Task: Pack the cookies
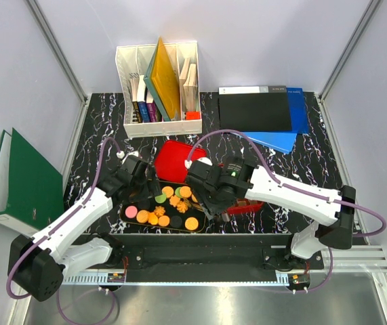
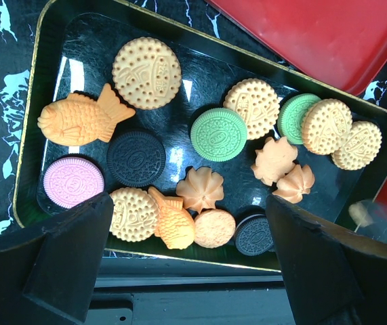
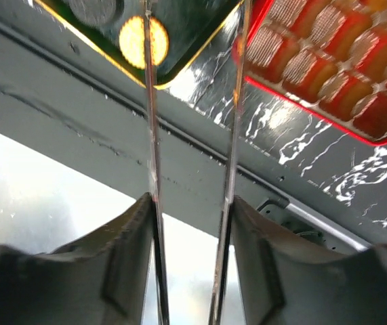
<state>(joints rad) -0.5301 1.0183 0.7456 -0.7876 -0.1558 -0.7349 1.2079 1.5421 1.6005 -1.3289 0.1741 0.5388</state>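
Note:
The cookies (image 1: 164, 207) lie on a black gold-rimmed tray (image 1: 125, 215) at the near middle of the table. In the left wrist view they are round, flower and fish shapes (image 2: 146, 72) in cream, orange, green, pink and black on the tray (image 2: 27, 135). My left gripper (image 1: 144, 181) hangs open and empty over the tray's near edge (image 2: 190, 200). My right gripper (image 1: 208, 193) is shut on metal tongs (image 3: 151, 135), whose two blades stand apart and run out of frame. The red gridded tin (image 3: 329, 61) lies beside the tray's corner (image 3: 179, 64), mostly under the right arm in the top view (image 1: 247, 207).
A red lid (image 1: 179, 159) lies just behind the tray. A white file box with books (image 1: 158, 88) stands at the back. Black and blue folders (image 1: 261, 112) lie at the back right. A green binder (image 1: 24, 179) leans against the left wall.

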